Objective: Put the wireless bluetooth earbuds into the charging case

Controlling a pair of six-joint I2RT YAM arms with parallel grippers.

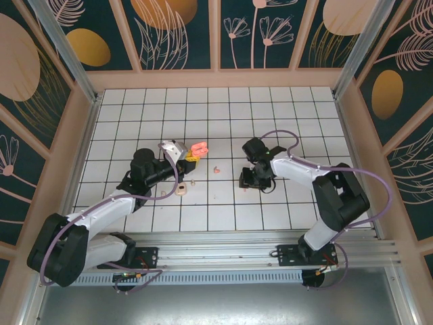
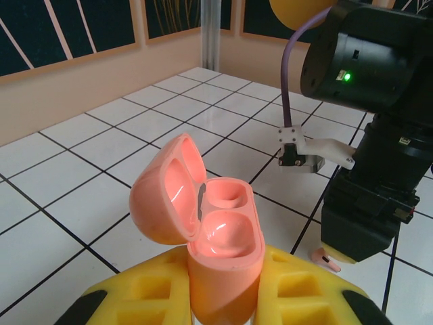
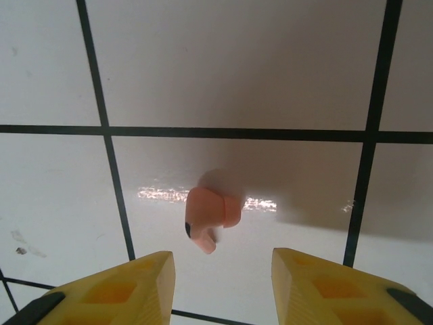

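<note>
- nearest your arm bases, a small cream piece (image 1: 181, 191) lies on the tiled floor (image 1: 270, 122), on the near side of the charging case (image 2: 223, 237); it is too small to tell what it is.
- right of the case, your right gripper (image 3: 223, 284) hangs just over a coral-pink earbud (image 3: 206, 223), fingers apart, holding nothing.
- a second coral-pink earbud (image 1: 216, 169) lies between the case and that gripper.
- your left gripper (image 2: 223, 291) is clamped on the case's lower body; the lid is swung open and both wells are empty.
</note>
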